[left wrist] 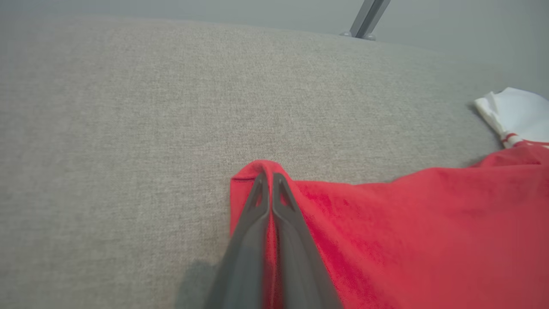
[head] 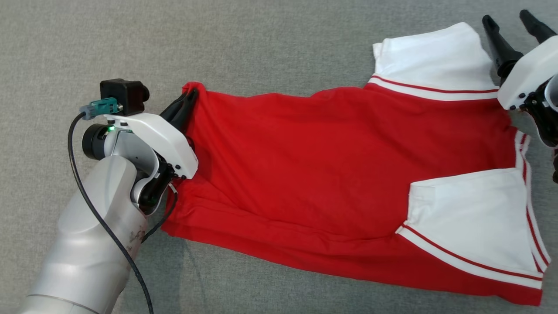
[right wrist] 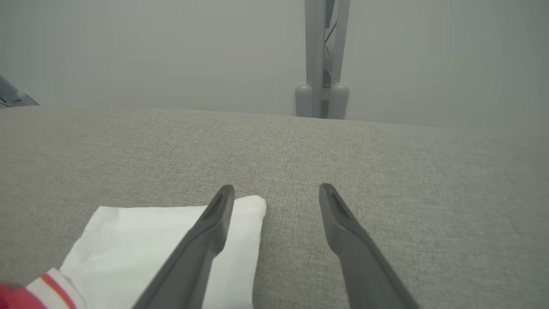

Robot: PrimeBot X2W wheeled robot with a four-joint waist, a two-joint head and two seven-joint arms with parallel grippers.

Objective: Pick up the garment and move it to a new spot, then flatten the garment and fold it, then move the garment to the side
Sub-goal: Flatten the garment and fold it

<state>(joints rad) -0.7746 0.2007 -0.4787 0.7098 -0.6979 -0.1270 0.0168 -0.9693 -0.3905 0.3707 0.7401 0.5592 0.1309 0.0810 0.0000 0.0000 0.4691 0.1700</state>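
Head view: I see the red-and-white garment (head: 305, 165) spread on grey cloth surface (head: 261, 48) — my left gripper (head: 188, 98) pinches its hem corner; right gripper (head: 507, 18), 2 fingers spread apart, empty beside a white sleeve (head: 431, 56).

Red garment (head: 305, 152) w/ white, red-striped sleeves (head: 436, 56), grey woven surface (head: 261, 43)

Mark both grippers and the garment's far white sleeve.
left gripper (left wrist: 269, 177), left wrist view: midway between fingertips shut on the red fabric garment (left wrist: 386, 223).
right gripper (right wrist: 276, 189), right wrist view: midway between its open fingertips.
white fabric sleeve (head: 430, 56), head view: middle of its cloth.
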